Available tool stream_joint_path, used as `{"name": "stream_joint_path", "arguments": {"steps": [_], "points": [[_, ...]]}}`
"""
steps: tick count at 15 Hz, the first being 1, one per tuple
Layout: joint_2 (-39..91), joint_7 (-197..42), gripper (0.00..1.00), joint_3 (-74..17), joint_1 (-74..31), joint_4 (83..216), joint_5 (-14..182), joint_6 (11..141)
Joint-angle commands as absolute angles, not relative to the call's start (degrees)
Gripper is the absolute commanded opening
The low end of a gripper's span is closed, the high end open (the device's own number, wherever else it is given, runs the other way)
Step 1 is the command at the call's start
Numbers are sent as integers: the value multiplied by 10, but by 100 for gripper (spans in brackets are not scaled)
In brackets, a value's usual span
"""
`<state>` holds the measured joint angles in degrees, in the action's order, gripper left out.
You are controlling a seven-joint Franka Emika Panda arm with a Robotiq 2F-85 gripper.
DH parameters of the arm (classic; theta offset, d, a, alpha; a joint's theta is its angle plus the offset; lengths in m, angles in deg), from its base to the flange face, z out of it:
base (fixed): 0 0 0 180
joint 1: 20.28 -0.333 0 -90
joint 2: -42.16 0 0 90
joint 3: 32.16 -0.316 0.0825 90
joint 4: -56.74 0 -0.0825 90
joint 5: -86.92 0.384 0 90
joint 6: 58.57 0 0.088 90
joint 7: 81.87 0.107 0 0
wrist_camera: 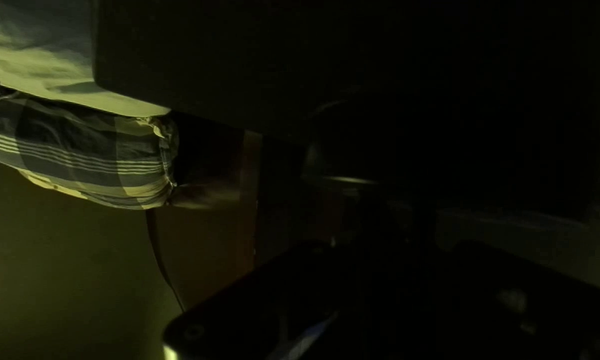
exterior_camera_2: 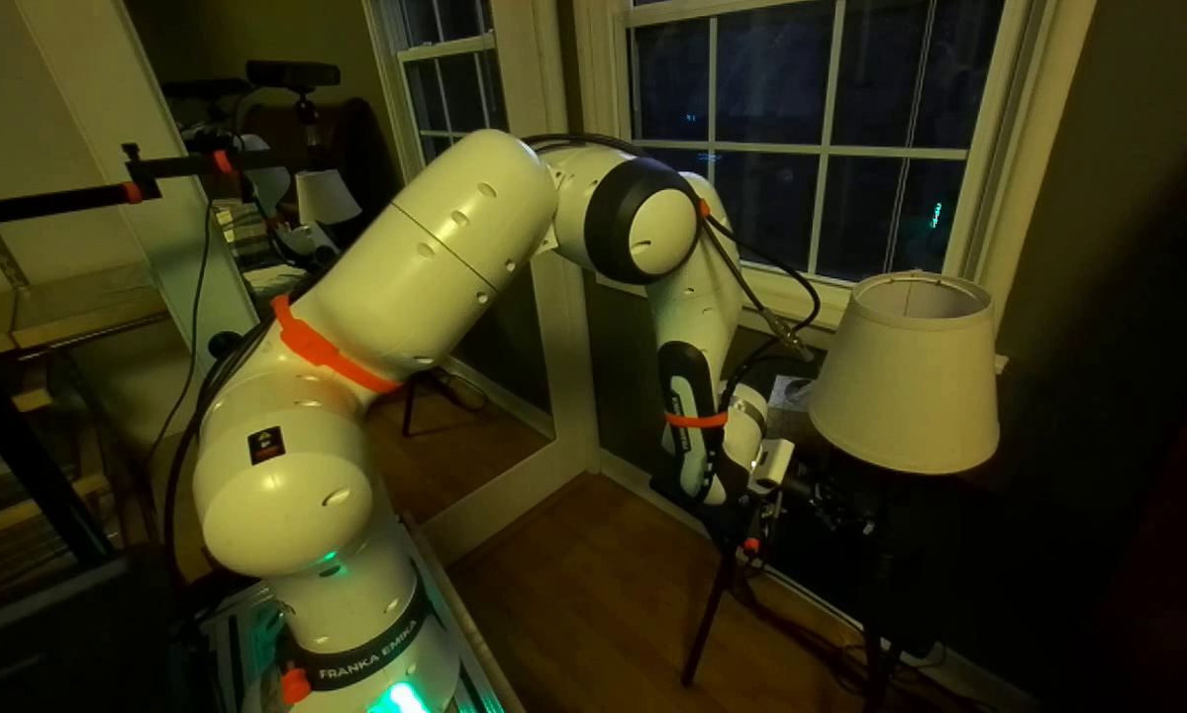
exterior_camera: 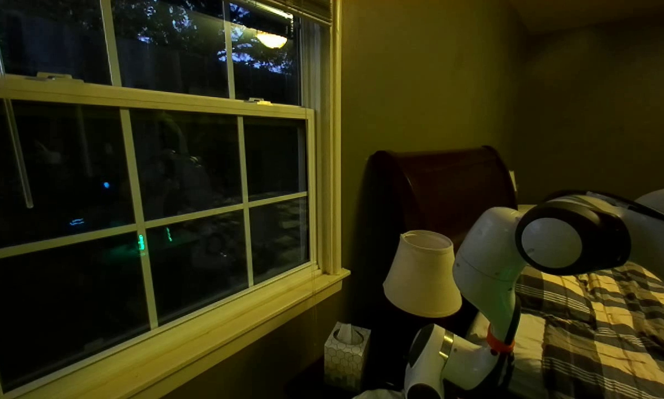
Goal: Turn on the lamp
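One lamp (exterior_camera_2: 905, 381) — one tissue box (exterior_camera: 344, 359) — one robot arm (exterior_camera_2: 445, 243)

Dim all round; yellow-green cast in both exterior views. Window panes (exterior_camera: 188, 166) near black, bluish patches up top, warm light reflection (exterior_camera: 271, 40) and green glints (exterior_camera: 141, 243) in them. Lamp shade (exterior_camera_2: 905, 381) dull cream; wall (exterior_camera_2: 1128, 178) beside it sinks into shadow. Green glow (exterior_camera_2: 402, 699) at the base of the arm (exterior_camera_2: 435, 267), highlights on its white shell. Wrist view mostly black, soft, underexposed; plaid bedding (wrist_camera: 79, 155) at left catches some yellowish light.
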<state>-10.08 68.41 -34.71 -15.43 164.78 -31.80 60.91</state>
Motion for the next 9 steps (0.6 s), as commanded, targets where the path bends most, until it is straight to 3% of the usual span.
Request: {"name": "stream_joint_path", "arguments": {"steps": [1,9], "points": [[-121,692,0,-349,-154,1645,-337,605],[-136,669,0,-350,-157,1645,-362,596]]}}
